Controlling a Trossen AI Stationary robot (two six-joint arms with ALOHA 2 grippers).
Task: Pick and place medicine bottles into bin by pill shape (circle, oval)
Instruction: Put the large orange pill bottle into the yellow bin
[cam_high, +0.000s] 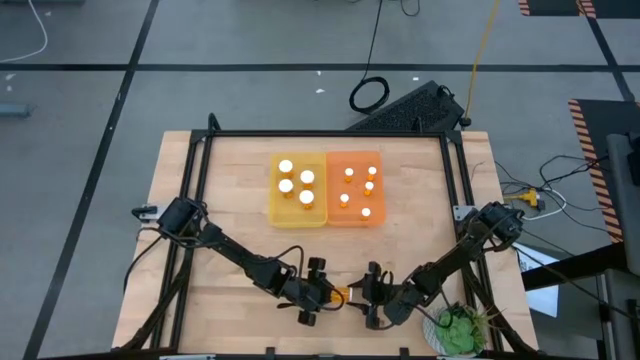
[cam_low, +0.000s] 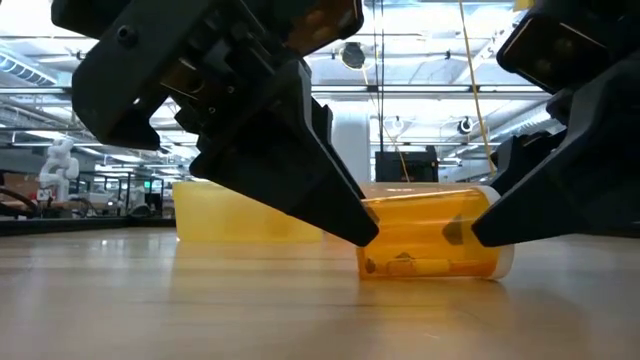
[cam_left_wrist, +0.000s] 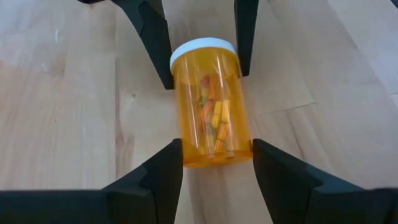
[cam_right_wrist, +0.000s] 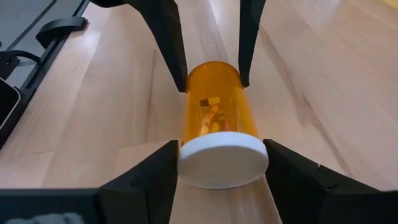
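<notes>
One medicine bottle, amber with a white cap and oblong pills inside, lies on its side on the table near the front edge. Its cap points toward the table's right. My left gripper is shut on its bottom end and my right gripper on its cap end, tip to tip. At the far middle stand a yellow bin and an orange bin, each with several capped bottles upright inside. My left gripper pinches the bottle's bottom end between its two fingers, one on each side of the round wall. The fingers come from the table's left, slanting down, along the bottle. The bottle lies level with its side on the table. My right gripper has the white cap between its two fingers, one against each side of the rim. The fingers come from the table's right, slanting down, along the bottle. The bottle's side rests on the wood.
A green leafy thing in a white bowl sits at the near right corner. A dark frame borders the table's left, far and right sides. A black panel lies beyond the far edge. Bare wood lies between the grippers and the bins.
</notes>
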